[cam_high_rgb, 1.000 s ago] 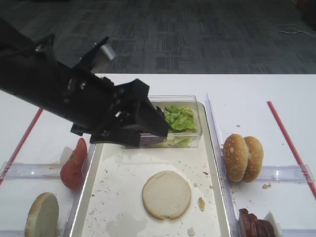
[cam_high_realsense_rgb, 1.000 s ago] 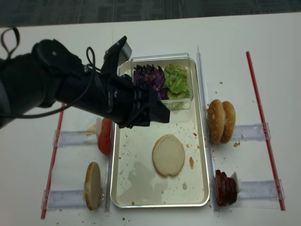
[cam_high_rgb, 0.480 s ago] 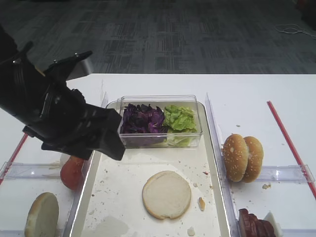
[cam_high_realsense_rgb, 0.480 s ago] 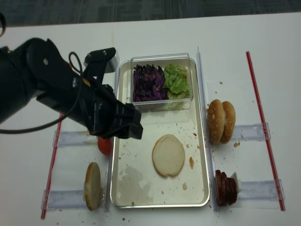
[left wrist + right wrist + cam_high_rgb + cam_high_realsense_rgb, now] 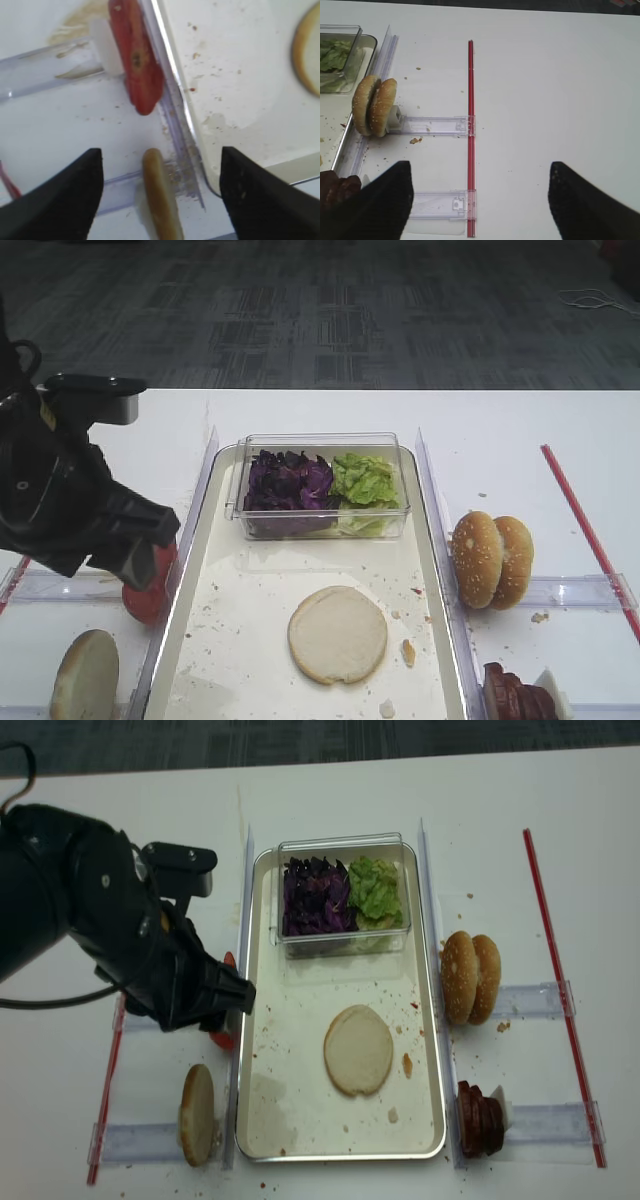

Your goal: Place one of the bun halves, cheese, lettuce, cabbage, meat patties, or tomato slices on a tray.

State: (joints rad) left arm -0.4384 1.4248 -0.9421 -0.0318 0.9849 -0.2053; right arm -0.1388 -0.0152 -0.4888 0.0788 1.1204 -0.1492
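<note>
Off-white rectangular metal tray (image 5: 262, 1120), crumb-speckled, raised rim: you have one plain pale bun half (image 5: 357, 1049) lying cut face up on its floor, right of centre.

Clear plastic box (image 5: 343, 843), at the tray's far end: dark purple cabbage shreds (image 5: 314, 895) on its left side, crinkly light green lettuce (image 5: 375, 888) on its right, touching.

Red-orange tomato slice (image 5: 137, 55), standing on edge in a clear holder just outside the tray's left rim. A second plain bun half (image 5: 196, 1113) stands on edge nearer you, also on the bench.

Two sesame-seeded golden buns (image 5: 466, 976) and dark reddish-brown meat patties (image 5: 478, 1118) stand upright in holders right of the tray.

Black left gripper (image 5: 157, 192): jaws spread wide, nothing between them, hovering over the tomato slice and the upright bun half. Black right gripper (image 5: 477, 192): parted and bare, over bare bench beside a red strip (image 5: 470, 125).

Hazards, as judged: the tomato looks glossy and thin, so you risk it slipping or toppling flat if the pads close off-centre. It sits tight against the tray rim; a low descent may strike that rim or the holder. You could also catch the bun half instead.
</note>
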